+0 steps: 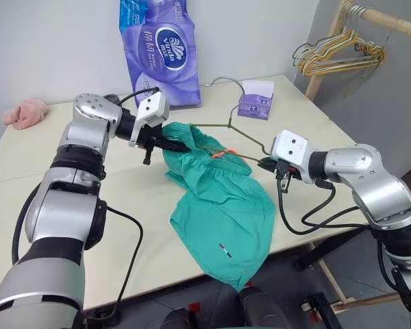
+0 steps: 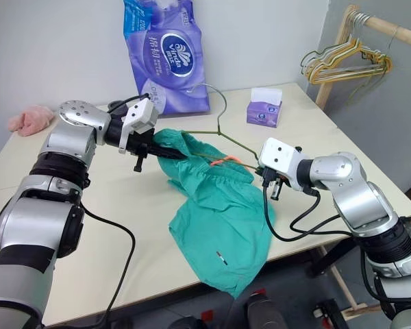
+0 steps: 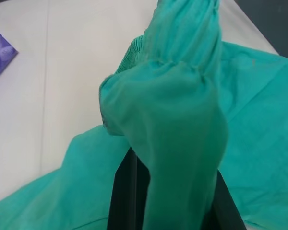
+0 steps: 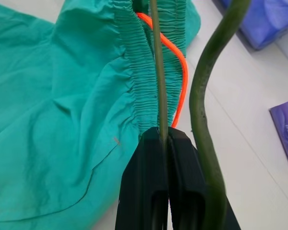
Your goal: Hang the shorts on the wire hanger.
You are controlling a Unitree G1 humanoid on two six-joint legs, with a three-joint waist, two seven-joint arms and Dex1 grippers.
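Threading teal shorts (image 1: pixel 222 199) above the bench (image 1: pixel 144 199): left hand (image 1: pixel 181 145) clamped on the waistband, right hand (image 1: pixel 266 163) clamped on the wire hanger (image 1: pixel 243 137). Keep the waistband stretched open along the wire.

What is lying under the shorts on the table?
Under the shorts only the bare table shows at their edges. The wire hanger runs into the waistband, and its lower part is covered by fabric. Anything else beneath cannot be seen.

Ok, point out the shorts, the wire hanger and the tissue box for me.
shorts (image 1: pixel 226 212): left eye view, on the flat leg panel.
wire hanger (image 1: pixel 250 142): left eye view, on its sloping arm toward the right gripper.
tissue box (image 1: pixel 255 106): left eye view, on its purple front.
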